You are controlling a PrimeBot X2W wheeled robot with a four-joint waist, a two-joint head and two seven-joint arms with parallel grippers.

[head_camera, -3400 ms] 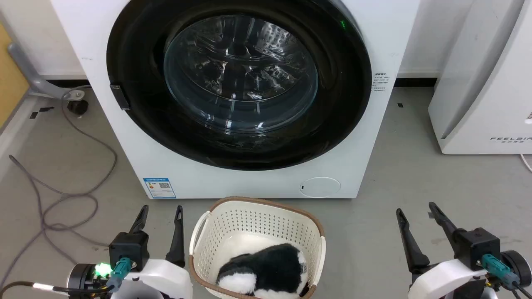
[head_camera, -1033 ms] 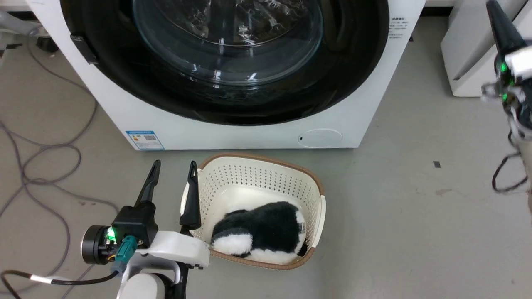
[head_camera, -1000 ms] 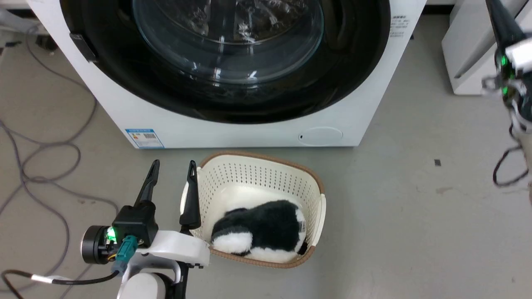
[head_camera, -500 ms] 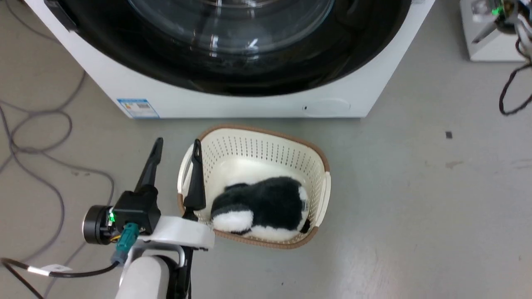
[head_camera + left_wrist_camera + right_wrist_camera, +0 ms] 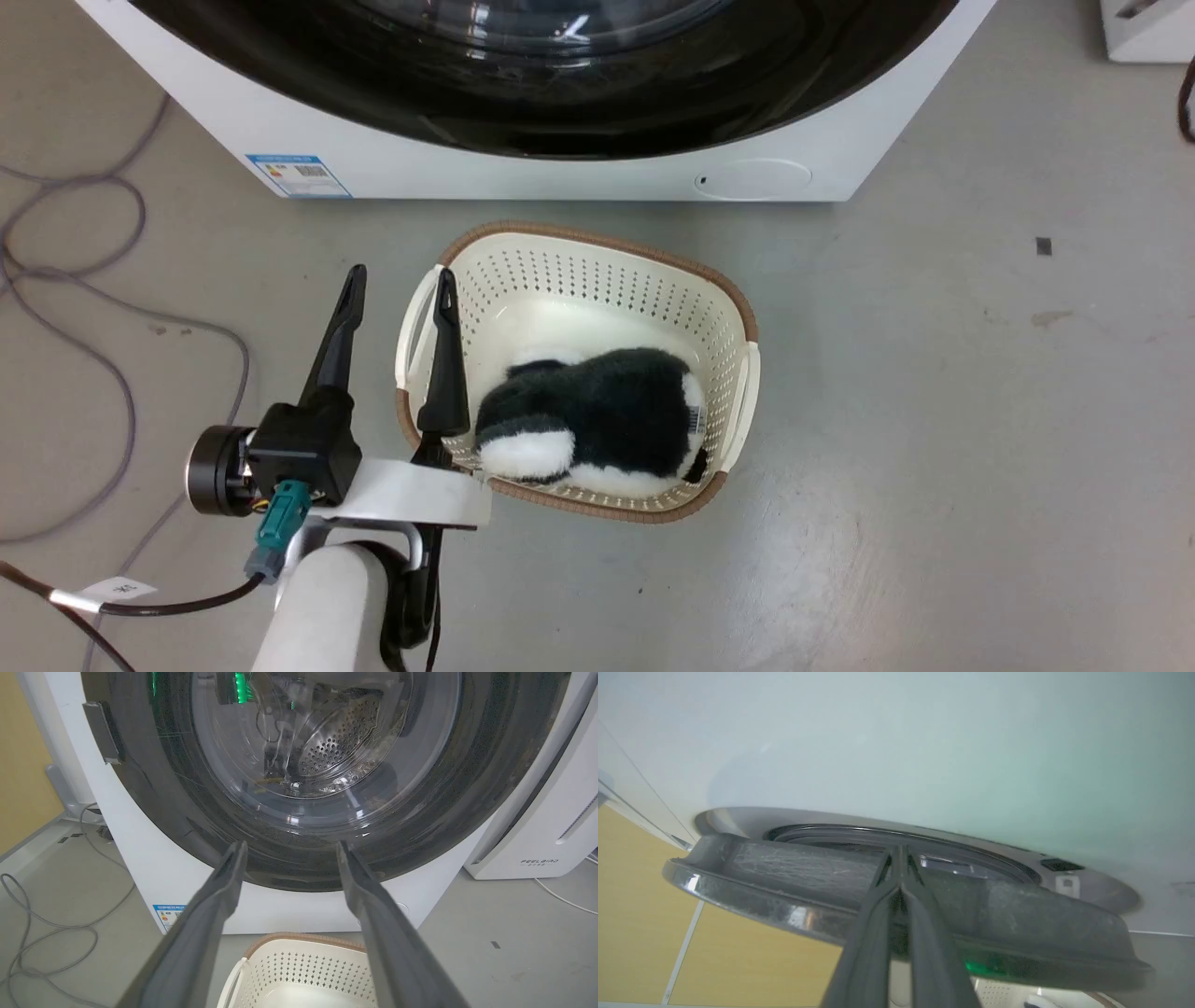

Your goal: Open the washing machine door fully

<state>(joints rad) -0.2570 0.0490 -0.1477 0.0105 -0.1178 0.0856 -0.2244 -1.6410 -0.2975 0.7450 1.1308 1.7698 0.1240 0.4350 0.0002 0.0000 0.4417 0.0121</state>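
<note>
Right wrist view: right claw (image 5: 899,850), fingers pressed together, meets the rim of the washing machine door (image 5: 775,865), just ajar from the washing machine (image 5: 924,742); most of the swing remains. Left claw (image 5: 400,275): wide.

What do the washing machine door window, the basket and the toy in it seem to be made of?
Washing machine door window: probably glass, clear, glossy; the perforated drum shows through. Basket: likely moulded plastic, cream, with punched holes. Toy: plush, fuzzy black and white pile.
</note>
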